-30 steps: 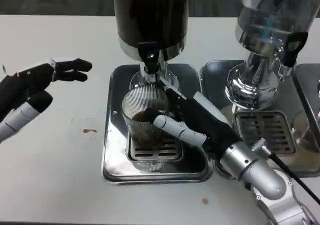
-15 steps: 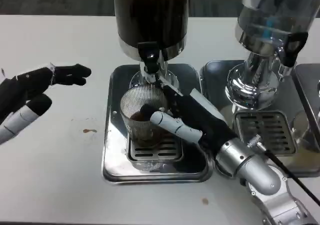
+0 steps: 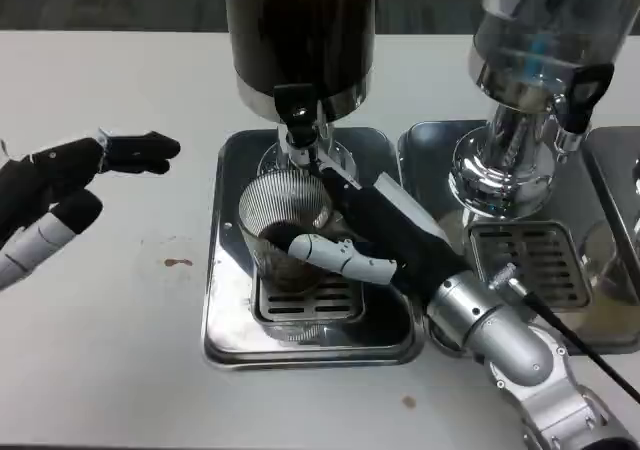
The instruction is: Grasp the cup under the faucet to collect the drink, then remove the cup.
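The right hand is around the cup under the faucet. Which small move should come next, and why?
Probably settle the right hand against the cup and close its fingers on it. The right hand is still open around it, dark drink shows inside, and it stands on the drip tray. The left hand waits aside.

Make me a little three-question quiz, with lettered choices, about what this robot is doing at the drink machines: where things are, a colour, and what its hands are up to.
1. Where is the ribbed cup?
A. on the bare table
B. on the drip tray under the dark dispenser's faucet
C. under the clear dispenser

2. What colour is the drink in the cup?
A. dark brown
B. clear
C. green

3. What is the left hand doing?
A. pressing the faucet
B. holding the cup
C. hovering empty over the table

Answers: 1 B, the cup stands on the grate below that faucet. 2 A, brown liquid shows inside. 3 C, the right hand reaches around the cup instead.
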Tool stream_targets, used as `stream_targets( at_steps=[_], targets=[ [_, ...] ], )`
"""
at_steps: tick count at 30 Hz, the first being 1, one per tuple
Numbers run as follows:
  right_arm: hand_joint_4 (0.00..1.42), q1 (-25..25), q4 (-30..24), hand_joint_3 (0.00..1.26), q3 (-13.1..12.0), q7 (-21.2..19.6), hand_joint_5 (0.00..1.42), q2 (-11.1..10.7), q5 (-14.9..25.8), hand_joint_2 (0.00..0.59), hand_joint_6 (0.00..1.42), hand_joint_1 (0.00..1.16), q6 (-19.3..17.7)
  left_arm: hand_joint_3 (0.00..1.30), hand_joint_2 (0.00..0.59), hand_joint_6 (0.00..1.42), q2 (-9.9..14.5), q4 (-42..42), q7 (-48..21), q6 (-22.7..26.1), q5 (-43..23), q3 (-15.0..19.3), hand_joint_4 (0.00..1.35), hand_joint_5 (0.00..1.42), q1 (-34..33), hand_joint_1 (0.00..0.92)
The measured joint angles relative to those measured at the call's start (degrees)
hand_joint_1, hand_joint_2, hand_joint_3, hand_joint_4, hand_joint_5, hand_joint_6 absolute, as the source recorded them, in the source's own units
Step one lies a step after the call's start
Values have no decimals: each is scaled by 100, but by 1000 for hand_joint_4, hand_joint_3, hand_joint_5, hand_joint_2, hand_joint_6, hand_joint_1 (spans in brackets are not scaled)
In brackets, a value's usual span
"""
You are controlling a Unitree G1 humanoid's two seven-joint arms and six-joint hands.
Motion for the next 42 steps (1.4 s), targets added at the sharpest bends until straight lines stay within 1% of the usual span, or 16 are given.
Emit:
stream_targets(
  at_steps=[4, 6, 10, 11, 15, 17, 21, 24, 30, 38, 42],
  targets=[
    [0, -21, 0, 0, 65, -6, 0, -34, -42, 84, 65, 409, 1, 381, 159, 263, 34, 0, 0, 4, 0, 1, 299, 323, 1, 0],
    [0, -23, -11, 0, 90, -30, 0, -46, -106, 96, 55, 439, 2, 384, 159, 263, 52, -1, 0, 7, -1, 1, 300, 324, 3, 0],
    [0, -45, -42, 0, 130, -54, 0, -77, -213, 96, 62, 496, 32, 394, 161, 265, 63, -1, 0, 13, -3, 1, 312, 334, 7, 0],
    [0, -45, -67, 0, 152, -80, 0, -86, -246, 97, 63, 502, 53, 400, 169, 273, 63, -1, 0, 14, -3, 1, 313, 335, 7, 0],
    [0, -45, -177, 0, 239, -174, 0, -108, -368, 112, 115, 578, 169, 403, 173, 280, 63, -1, 0, 19, -3, 1, 327, 347, 8, 0],
    [0, -45, -255, 0, 301, -275, 0, -142, -491, 114, 142, 591, 241, 403, 173, 281, 63, -1, 0, 22, -4, 1, 331, 349, 8, 0],
    [0, -43, -374, 0, 353, -363, 0, -147, -603, 124, 175, 625, 388, 414, 175, 283, 63, -1, 0, 28, -5, 1, 343, 361, 8, 0],
    [0, -35, -439, 0, 427, -500, 21, -148, -678, 136, 232, 639, 489, 417, 176, 293, 64, -2, 0, 52, -9, 1, 352, 363, 8, 0],
    [0, -10, -519, 0, 516, -715, 97, -159, -830, 151, 340, 653, 565, 418, 179, 311, 64, -12, 0, 62, -10, 1, 353, 373, 9, 0],
    [0, 38, -653, 0, 612, -917, 179, -181, -1001, 163, 478, 665, 690, 423, 179, 318, 72, -32, 0, 62, -10, 2, 365, 374, 9, 0],
    [1, 67, -689, 0, 659, -1006, 265, -181, -1061, 177, 641, 665, 737, 425, 180, 322, 91, -32, 0, 62, -9, 3, 366, 375, 9, 0]
  ],
)
